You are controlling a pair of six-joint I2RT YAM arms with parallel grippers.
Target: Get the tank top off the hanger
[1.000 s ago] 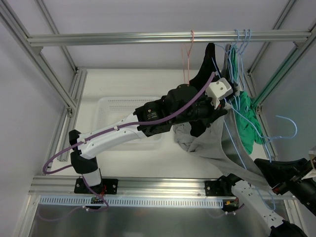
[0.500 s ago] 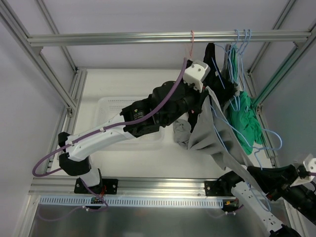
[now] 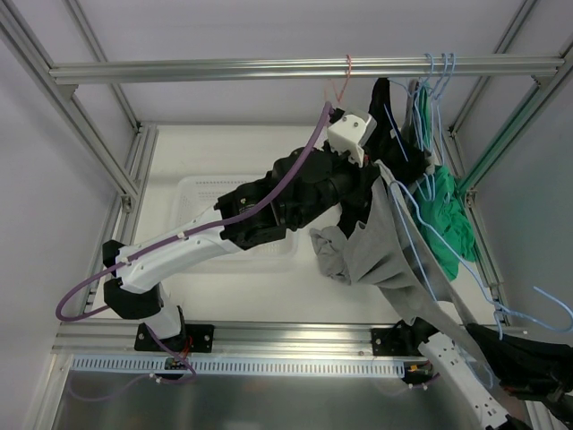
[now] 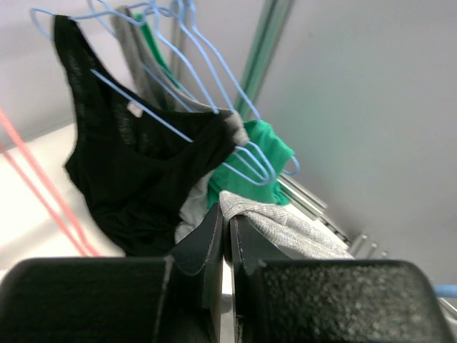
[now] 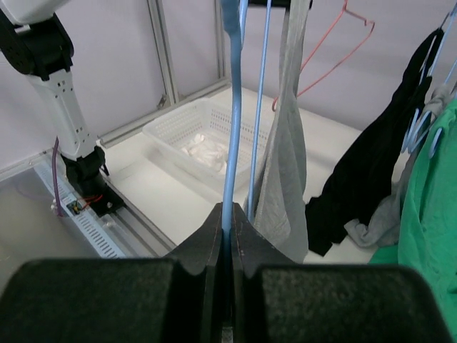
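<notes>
Grey tank top (image 3: 387, 255): soft, light, stretchy | your left gripper (image 4: 227, 223) pinches its edge shut, 2 o'clock | right gripper (image 5: 230, 227) clamped on blue hanger (image 5: 230, 121), 5 o'clock | take strap next.

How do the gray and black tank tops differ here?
The gray tank top is off the rail, stretched on a slant; the black tank top hangs from the rail. Gray is gripped: left gripper on fabric, right gripper on its blue hanger; black is untouched. Both sit on blue wire hangers.
</notes>
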